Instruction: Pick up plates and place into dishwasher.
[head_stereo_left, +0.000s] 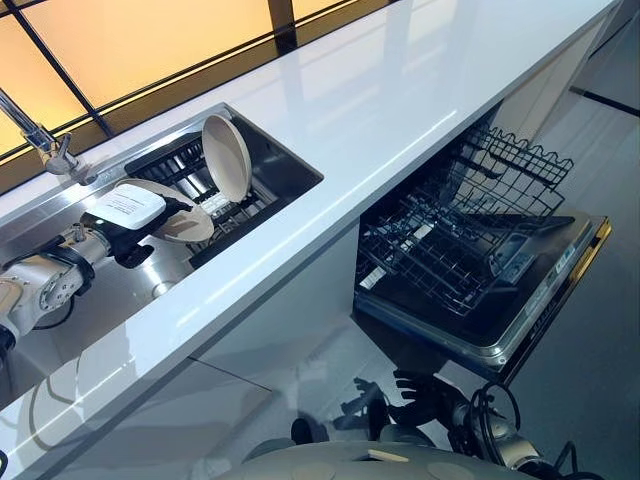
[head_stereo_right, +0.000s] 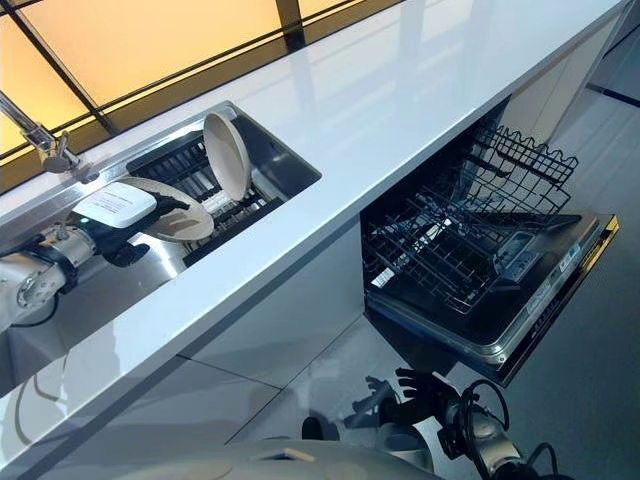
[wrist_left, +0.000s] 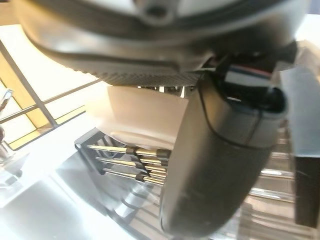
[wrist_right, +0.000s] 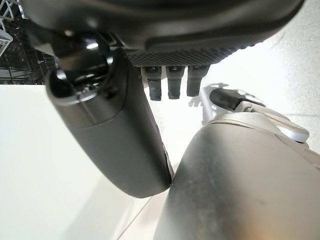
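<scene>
Left hand (head_stereo_left: 135, 228) is still closing on the tilted plate (head_stereo_left: 178, 213), so it might clip the sink rack (head_stereo_left: 195, 170) and slip.

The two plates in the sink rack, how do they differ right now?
The upright plate stands on edge in the sink rack, untouched; the tilted plate lies nearly flat, lower and nearer the faucet, with the left hand closing on it. Both are cream and round. The right hand hangs empty below the dishwasher.
</scene>
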